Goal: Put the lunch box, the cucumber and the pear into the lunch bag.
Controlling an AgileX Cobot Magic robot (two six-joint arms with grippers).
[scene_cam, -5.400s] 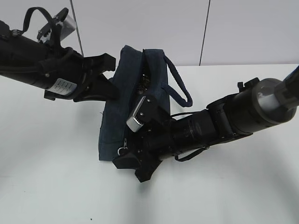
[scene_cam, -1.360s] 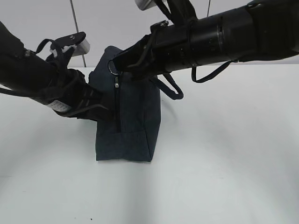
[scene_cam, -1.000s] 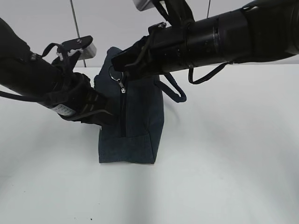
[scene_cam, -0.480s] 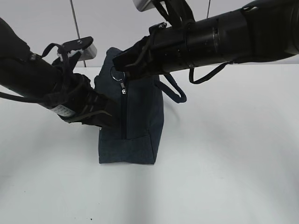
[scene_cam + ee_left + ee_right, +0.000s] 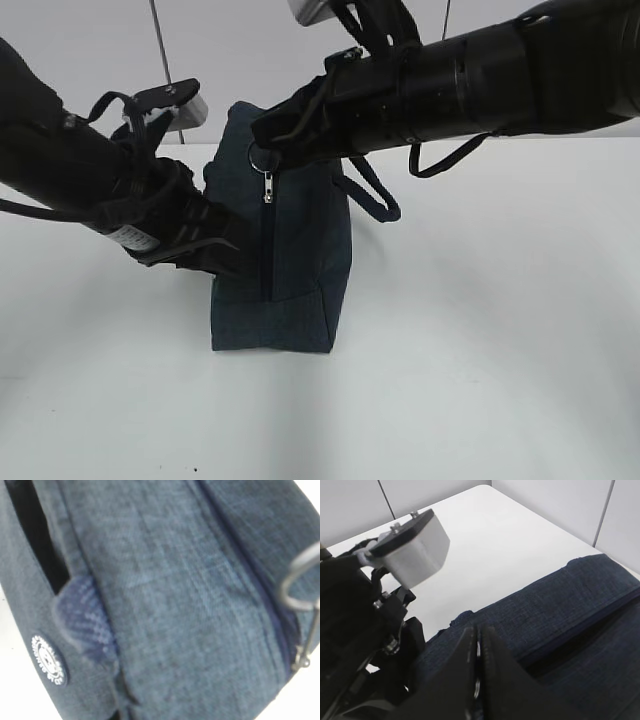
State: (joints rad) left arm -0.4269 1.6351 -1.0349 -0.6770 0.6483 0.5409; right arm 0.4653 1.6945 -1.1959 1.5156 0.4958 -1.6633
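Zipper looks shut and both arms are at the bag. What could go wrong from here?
The right gripper is shut at the ring pull; lifting away without releasing could tip the lunch bag. The left gripper presses against the bag's side, so a sideways retreat might drag the bag. Neither box, cucumber nor pear is visible, so the contents are unconfirmed.

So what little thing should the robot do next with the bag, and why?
Probably the right gripper should let go of the ring and back away. The zipper on the bag looks closed, and no food is left on the table.
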